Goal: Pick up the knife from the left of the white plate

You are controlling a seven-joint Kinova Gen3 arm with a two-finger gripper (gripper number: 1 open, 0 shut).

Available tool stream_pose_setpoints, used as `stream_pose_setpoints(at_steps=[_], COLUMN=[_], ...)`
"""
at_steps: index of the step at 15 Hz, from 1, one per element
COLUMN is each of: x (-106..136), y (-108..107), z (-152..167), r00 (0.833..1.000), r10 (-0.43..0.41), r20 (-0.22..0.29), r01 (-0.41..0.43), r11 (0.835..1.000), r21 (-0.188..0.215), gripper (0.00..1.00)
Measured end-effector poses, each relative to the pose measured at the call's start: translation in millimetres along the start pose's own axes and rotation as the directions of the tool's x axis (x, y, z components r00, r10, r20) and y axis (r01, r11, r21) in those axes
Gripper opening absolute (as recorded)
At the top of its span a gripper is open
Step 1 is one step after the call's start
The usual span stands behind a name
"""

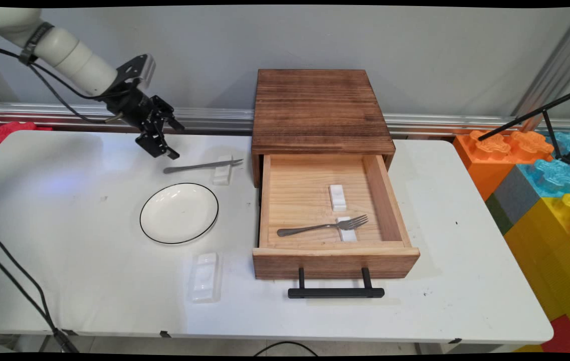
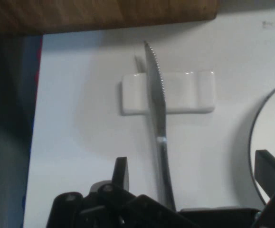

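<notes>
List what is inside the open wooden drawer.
The drawer holds a fork, its tines on a white rest, and a second white rest lying bare behind it. The drawer's back part lies hidden under the wooden box.

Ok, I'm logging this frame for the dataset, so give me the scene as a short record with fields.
claw: open, above the knife's handle, holding nothing
knife: on the table, blade on a white rest
plate: white, dark-rimmed, near the knife
drawer: pulled open from the wooden box
fork: in the drawer, tines on a rest; second rest beside it bare
front rest: bare, on the table
</notes>
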State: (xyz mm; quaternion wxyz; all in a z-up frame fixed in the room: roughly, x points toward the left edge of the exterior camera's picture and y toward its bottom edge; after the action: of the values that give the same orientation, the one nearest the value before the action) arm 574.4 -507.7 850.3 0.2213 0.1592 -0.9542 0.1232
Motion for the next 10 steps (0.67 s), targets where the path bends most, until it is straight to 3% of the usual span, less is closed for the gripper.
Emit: stream_pose_setpoints(at_steps=[10], x=[11], y=[-34], z=[35], r00=[0.999], r10=[0.004], r20=[0.048], r01=[-0.005], r11=[0.999], r21=[0.033], gripper=[1.0])
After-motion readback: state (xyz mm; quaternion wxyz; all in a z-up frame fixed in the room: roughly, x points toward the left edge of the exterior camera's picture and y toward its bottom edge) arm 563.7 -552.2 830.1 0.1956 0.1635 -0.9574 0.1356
